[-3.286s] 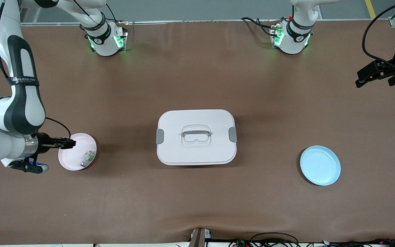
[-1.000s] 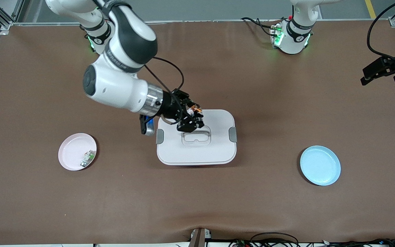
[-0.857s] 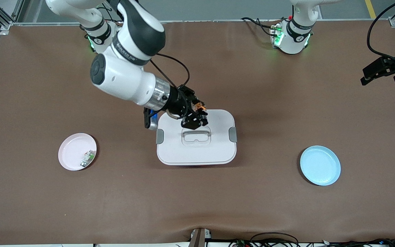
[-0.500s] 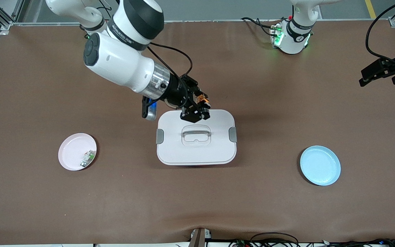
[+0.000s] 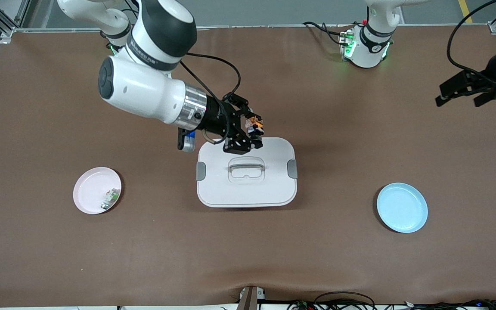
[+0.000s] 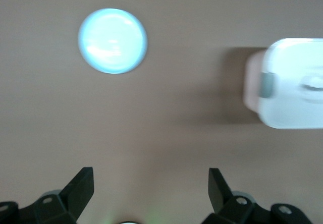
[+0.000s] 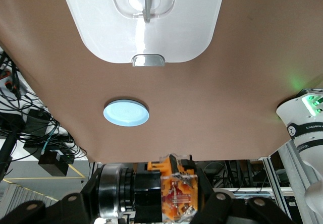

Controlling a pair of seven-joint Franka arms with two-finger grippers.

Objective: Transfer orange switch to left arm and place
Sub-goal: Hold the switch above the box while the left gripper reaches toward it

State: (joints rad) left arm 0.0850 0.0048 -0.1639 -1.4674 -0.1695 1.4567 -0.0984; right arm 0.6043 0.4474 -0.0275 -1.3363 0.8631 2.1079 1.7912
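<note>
right gripper clamped on orange switch, up over the box edge nearest the robot bases; left gripper fingers apart, waiting above the table's left-arm end, blue plate nearby

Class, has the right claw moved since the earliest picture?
Yes: the right claw, shut on the orange switch, went from the pink plate to over the box.

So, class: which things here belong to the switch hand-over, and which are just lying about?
Job:
- switch, in the shut right gripper over the box
- left gripper, open, waiting
- blue plate

Lying about:
- pink plate
- green-and-white part in it
</note>
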